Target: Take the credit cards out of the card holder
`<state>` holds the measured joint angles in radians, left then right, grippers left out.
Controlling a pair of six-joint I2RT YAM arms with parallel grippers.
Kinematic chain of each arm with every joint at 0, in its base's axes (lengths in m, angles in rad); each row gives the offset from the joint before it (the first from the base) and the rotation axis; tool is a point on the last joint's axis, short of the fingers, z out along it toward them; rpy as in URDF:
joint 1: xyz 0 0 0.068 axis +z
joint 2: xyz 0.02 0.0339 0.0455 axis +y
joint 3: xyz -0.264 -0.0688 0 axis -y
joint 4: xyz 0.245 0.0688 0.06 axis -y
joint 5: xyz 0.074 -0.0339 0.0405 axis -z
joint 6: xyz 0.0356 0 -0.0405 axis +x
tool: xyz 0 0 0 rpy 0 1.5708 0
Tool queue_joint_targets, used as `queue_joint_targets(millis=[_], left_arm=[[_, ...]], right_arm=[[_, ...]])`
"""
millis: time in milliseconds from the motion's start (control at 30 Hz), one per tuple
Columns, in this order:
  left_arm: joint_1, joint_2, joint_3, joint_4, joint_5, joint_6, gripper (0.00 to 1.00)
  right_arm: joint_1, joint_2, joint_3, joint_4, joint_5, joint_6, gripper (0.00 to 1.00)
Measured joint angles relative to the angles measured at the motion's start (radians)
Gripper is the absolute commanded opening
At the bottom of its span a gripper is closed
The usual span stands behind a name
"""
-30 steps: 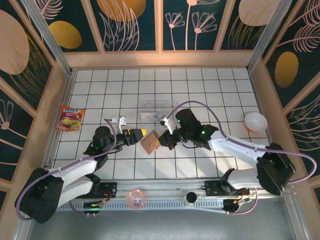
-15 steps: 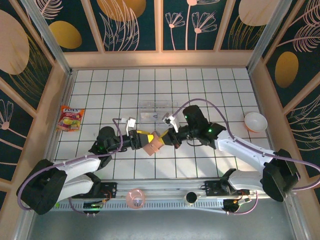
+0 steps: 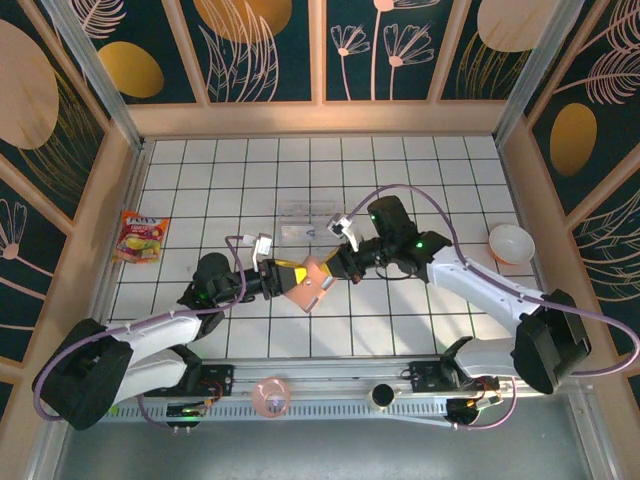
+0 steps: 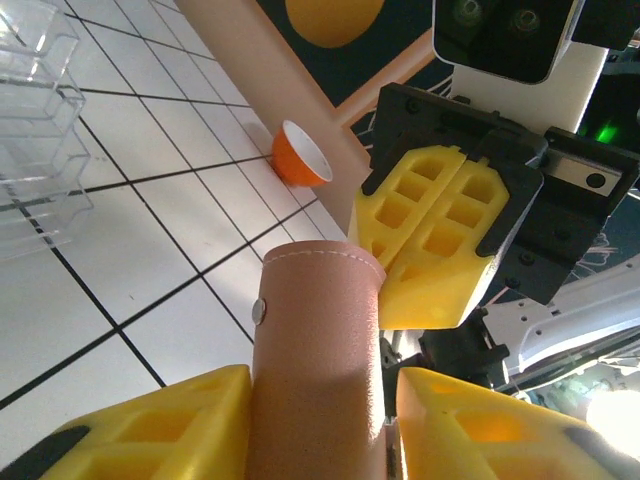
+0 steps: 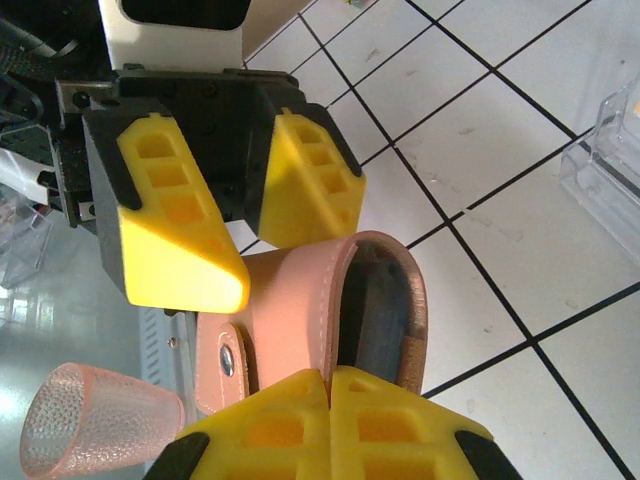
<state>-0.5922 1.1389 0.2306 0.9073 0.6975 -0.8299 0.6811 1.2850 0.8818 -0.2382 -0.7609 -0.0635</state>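
Observation:
The tan-brown card holder [image 3: 310,284] hangs above the tiles between both arms. My left gripper [image 3: 289,276] is closing on its body; in the left wrist view the leather [image 4: 320,350] fills the space between my yellow fingers [image 4: 150,430]. My right gripper [image 3: 336,267] is shut on the edge of one flap, its pads pressed together [image 5: 330,390] over the stitched rim. The flap stands slightly apart and the grey-blue inner panel [image 5: 378,320] shows in the opening. No credit cards can be seen inside.
A clear plastic tray [image 3: 308,222] lies just behind the grippers. A red-yellow snack packet [image 3: 142,236] sits at the left wall and an orange-white bowl [image 3: 511,243] at the right. A pink cup [image 3: 271,396] and a dark cup [image 3: 381,396] stand on the near rail.
My left arm has carried the card holder a little to the right. My right gripper has shifted back and right while gripping the flap edge, and the holder has tilted.

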Motion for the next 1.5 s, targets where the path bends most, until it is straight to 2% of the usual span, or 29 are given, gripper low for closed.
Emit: queue_joint_targets(millis=[67,267,300,333,433,533,700,833,933,1133,1267,1500], left_arm=[[0.000,0.000,0.000,-0.001,-0.006,0.000,0.33],[-0.006,0.000,0.003,-0.011,-0.037,-0.004,0.07],[-0.007,0.000,0.004,-0.013,-0.045,-0.008,0.03],[-0.010,0.000,0.004,-0.014,-0.055,-0.013,0.00],[-0.021,0.000,0.006,-0.013,-0.086,-0.030,0.00],[-0.054,-0.006,0.006,-0.014,-0.141,-0.045,0.00],[-0.128,-0.105,0.001,-0.055,-0.357,-0.056,0.00],[-0.172,-0.176,0.001,-0.117,-0.549,-0.058,0.00],[-0.188,-0.200,0.001,-0.167,-0.664,-0.069,0.00],[-0.194,-0.201,0.005,-0.233,-0.792,-0.104,0.00],[-0.195,-0.189,0.018,-0.262,-0.819,-0.128,0.00],[-0.195,-0.184,0.064,-0.333,-0.837,-0.164,0.00]], right_arm=[[-0.001,0.011,0.014,-0.010,0.000,-0.010,0.00],[-0.006,0.042,0.034,-0.021,0.012,-0.013,0.00],[-0.006,0.043,0.034,-0.020,0.018,-0.009,0.04],[-0.006,0.043,0.035,-0.018,0.024,-0.003,0.14],[-0.005,0.042,0.035,0.026,0.072,0.054,0.43],[-0.005,0.030,0.035,0.087,0.172,0.157,0.51],[0.026,-0.082,0.011,0.191,0.453,0.401,0.57],[0.167,-0.143,0.002,0.214,0.676,0.559,0.57],[0.259,-0.131,0.002,0.213,0.782,0.642,0.58],[0.346,-0.042,0.012,0.211,0.867,0.726,0.53],[0.362,0.027,0.029,0.211,0.868,0.735,0.50],[0.364,0.089,0.057,0.198,0.854,0.716,0.54]])
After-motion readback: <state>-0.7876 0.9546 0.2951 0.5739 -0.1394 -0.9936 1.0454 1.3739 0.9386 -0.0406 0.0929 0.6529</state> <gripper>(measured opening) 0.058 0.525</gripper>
